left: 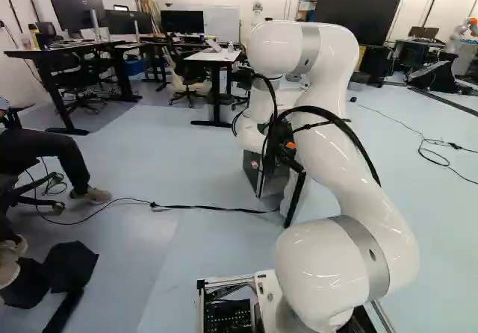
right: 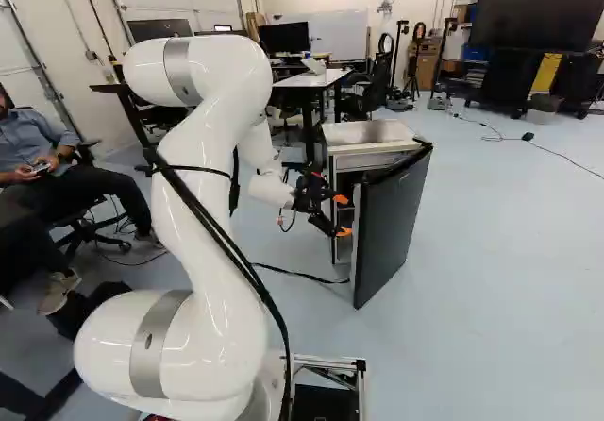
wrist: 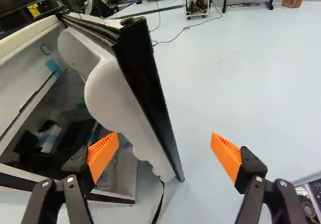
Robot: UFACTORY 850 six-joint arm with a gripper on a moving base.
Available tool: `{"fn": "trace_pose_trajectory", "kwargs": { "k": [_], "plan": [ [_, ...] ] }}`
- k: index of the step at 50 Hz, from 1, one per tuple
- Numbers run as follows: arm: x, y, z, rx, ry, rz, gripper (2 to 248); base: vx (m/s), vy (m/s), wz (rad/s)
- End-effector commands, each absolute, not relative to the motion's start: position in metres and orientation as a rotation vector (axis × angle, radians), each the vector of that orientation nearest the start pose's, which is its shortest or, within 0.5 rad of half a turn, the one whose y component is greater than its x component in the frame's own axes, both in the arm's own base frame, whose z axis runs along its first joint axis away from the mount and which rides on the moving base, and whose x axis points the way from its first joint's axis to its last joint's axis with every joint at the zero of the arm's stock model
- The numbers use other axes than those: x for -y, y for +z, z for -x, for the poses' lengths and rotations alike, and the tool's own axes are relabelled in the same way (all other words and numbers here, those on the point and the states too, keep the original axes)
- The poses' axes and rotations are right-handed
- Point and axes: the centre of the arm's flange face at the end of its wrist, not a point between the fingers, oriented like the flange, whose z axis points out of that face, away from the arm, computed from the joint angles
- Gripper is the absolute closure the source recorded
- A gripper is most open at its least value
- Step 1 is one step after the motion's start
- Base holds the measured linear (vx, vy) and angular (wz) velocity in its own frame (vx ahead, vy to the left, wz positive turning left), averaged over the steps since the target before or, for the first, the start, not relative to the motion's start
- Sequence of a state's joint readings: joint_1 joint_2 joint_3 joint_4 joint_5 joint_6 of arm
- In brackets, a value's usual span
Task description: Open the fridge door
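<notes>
Centre of right base view: pincer (right: 343,215) stands spread wide, grips nothing; fridge door (right: 394,223) stands ajar.

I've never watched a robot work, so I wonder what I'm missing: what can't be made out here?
- Left base view: most of the small, pale box-shaped fridge, behind the white arm.
- Wrist view: what the dark shapes inside are; too dim, partly behind the black gripper.
- Right base view: where the black floor cable leads, hidden behind the black fridge door.
</notes>
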State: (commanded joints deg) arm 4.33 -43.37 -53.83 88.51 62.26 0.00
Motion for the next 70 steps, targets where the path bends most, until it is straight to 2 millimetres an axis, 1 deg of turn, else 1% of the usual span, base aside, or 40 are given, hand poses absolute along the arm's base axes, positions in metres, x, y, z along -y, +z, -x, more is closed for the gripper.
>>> {"fn": "trace_pose_trajectory", "kwargs": {
  "k": [7,16,59,70],
  "plan": [
    [0.049,0.218,-0.505,1.601,1.178,-1.563,3,0.000,0.000,0.000],
    [0.065,0.222,-0.499,1.577,1.190,-1.493,3,0.000,0.000,0.000],
    [0.139,0.245,-0.456,1.436,1.201,-1.169,3,0.000,0.000,0.000],
    [0.145,0.247,-0.454,1.428,1.199,-1.146,3,0.000,0.000,0.000]
  ]
}}
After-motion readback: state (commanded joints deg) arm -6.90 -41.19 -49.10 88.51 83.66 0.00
